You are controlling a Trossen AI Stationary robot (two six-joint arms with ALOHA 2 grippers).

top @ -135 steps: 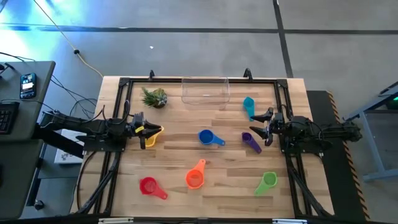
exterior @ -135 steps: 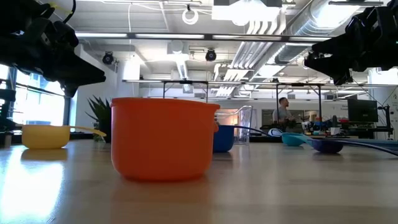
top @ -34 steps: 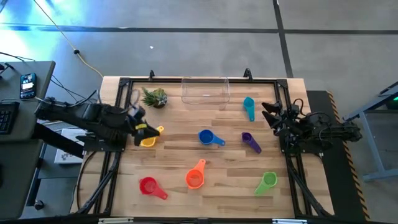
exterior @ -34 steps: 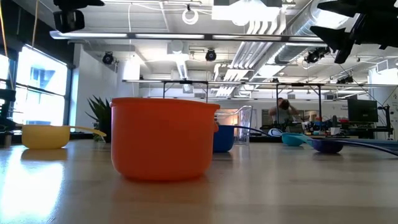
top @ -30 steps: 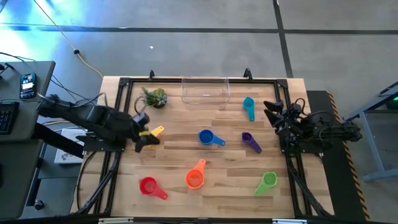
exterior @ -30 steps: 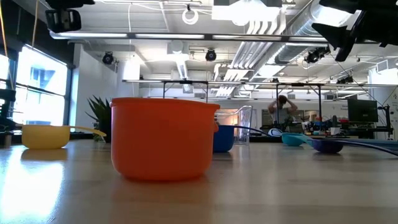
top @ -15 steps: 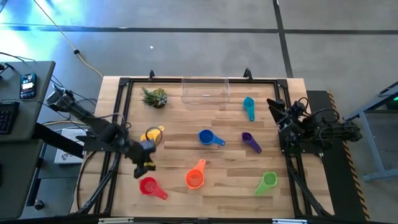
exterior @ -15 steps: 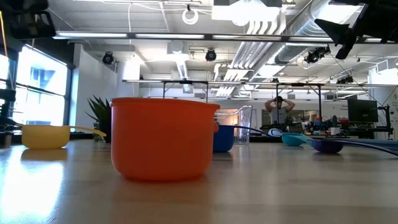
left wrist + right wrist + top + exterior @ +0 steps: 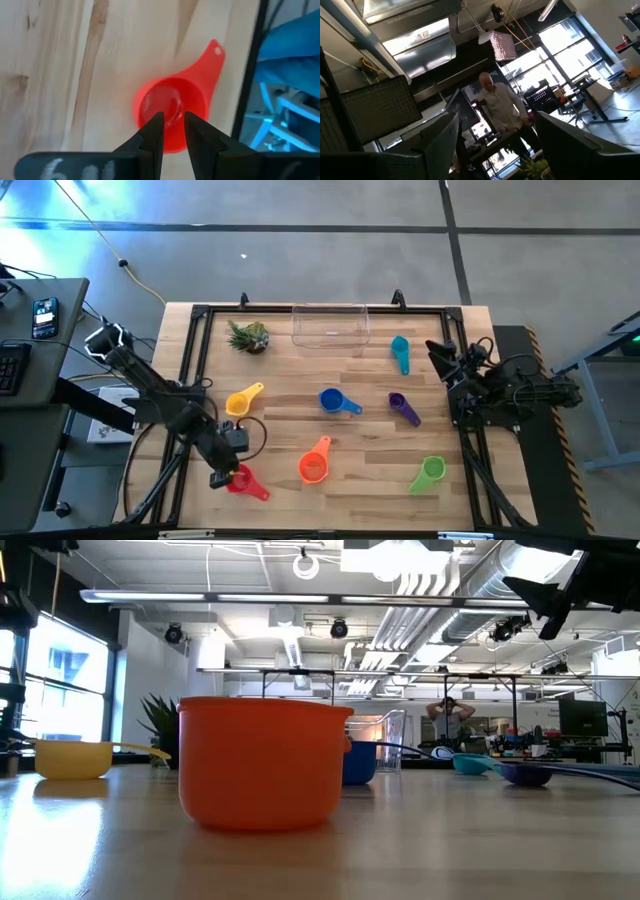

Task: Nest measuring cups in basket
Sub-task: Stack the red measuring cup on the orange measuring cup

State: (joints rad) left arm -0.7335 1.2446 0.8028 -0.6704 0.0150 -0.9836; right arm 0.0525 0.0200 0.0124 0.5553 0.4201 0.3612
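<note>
Several measuring cups lie apart on the wooden table, each resting on its base: yellow (image 9: 238, 401), blue (image 9: 333, 401), teal (image 9: 400, 348), purple (image 9: 400, 406), orange (image 9: 314, 466), green (image 9: 430, 471) and red (image 9: 242, 480). The clear basket (image 9: 330, 326) stands at the far edge. My left gripper (image 9: 173, 122) hovers over the red cup (image 9: 172, 112) near the table's near left corner. It points steeply down, open by a narrow gap, with nothing between the fingers. My right gripper (image 9: 438, 352) is raised at the right edge, open (image 9: 500, 145), tilted up toward the room.
A small spiky green plant (image 9: 248, 337) stands left of the basket. A black metal frame (image 9: 200, 315) runs around the table top. In the low view the orange cup (image 9: 262, 762) fills the foreground. A person (image 9: 447, 718) stands far off in the room.
My left gripper has swung away from the yellow cup toward the table's near edge, sinking and tipping more steeply down, and now stands over the red cup. Its finger gap shows no change. The cups have stayed where they were.
</note>
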